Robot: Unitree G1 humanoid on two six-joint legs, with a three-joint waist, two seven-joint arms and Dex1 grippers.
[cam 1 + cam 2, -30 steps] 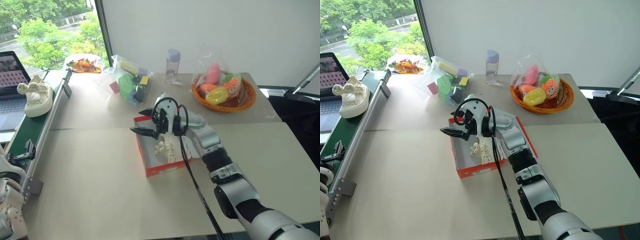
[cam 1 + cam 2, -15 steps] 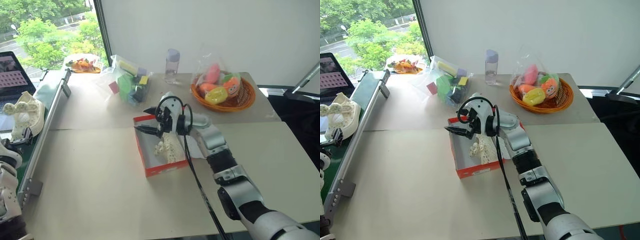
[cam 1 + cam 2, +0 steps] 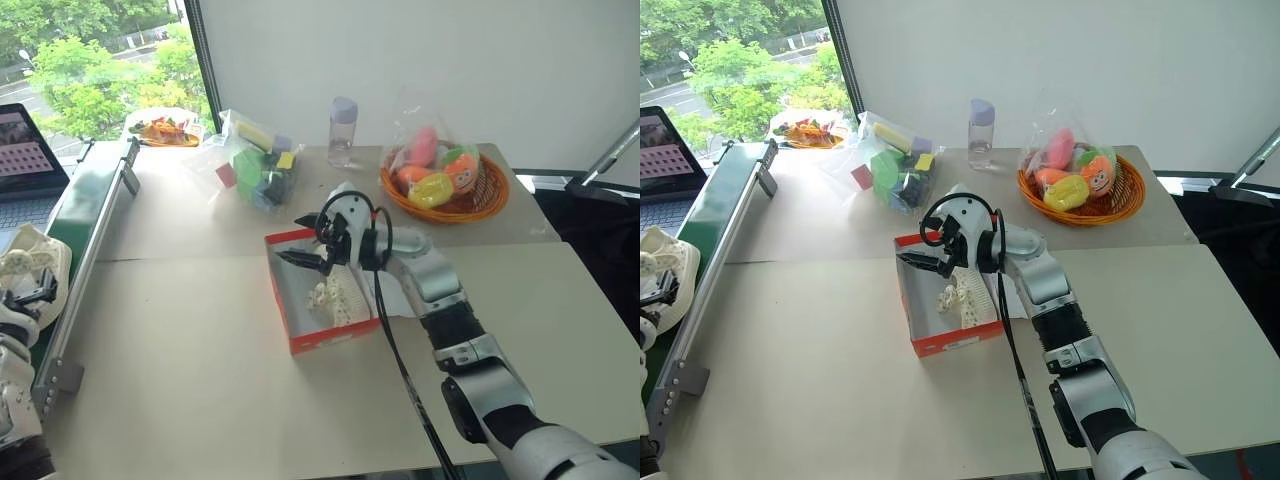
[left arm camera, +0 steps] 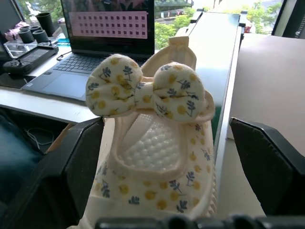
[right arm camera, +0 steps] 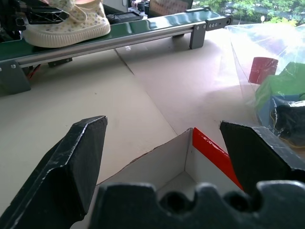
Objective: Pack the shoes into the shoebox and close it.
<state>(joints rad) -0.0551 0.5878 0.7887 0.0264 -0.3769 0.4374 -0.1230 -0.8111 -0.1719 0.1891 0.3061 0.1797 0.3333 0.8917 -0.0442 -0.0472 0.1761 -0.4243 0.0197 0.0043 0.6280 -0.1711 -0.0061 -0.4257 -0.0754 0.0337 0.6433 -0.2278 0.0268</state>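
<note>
A: Where are the shoes?

B: One shoe (image 3: 330, 296) lies inside the red box (image 3: 322, 340), which sits open in the middle of the table (image 3: 200, 380). The other shoe (image 4: 157, 157), cream with a printed bow, is at the table's left edge, on the green conveyor (image 3: 75, 215).

A: And the grippers?

B: The left gripper (image 4: 171, 157) has its fingers (image 4: 71, 162) spread wide on either side of that bow shoe; I can't tell whether they touch it. The right gripper (image 3: 305, 240) hovers over the box's far left corner, its fingers (image 5: 81, 162) wide apart and holding nothing.

A: Anything else on the table?

B: A bottle (image 3: 344, 130), an orange basket (image 3: 445, 190) of toys and a bag (image 3: 255, 165) of blocks along the far side.
</note>
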